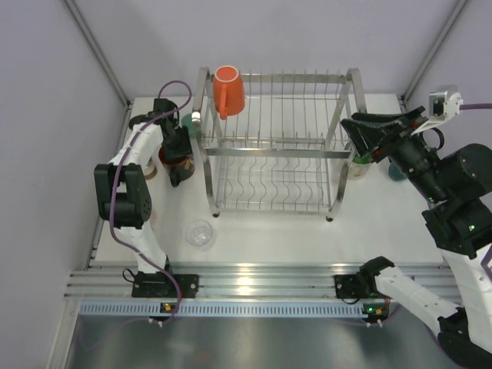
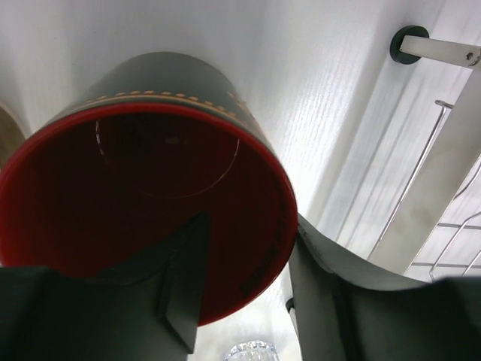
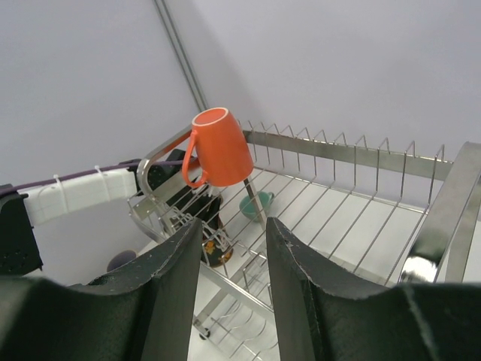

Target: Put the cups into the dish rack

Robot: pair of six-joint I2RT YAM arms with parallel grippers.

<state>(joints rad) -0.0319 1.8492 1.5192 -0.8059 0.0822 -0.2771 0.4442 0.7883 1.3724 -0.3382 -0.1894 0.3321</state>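
Top view: my right gripper hovers at the dish rack (right post); the orange mug is well beyond its fingertips. Left wrist: my left gripper straddles the wall of the black cup, one finger inside, one outside, unclamped. Right wrist: fingers parted, nothing between.

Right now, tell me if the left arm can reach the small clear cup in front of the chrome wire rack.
Probably yes: the clear cup stands alone on open table near that arm's base, though the left gripper straddles the rim of the black, red-lined cup.
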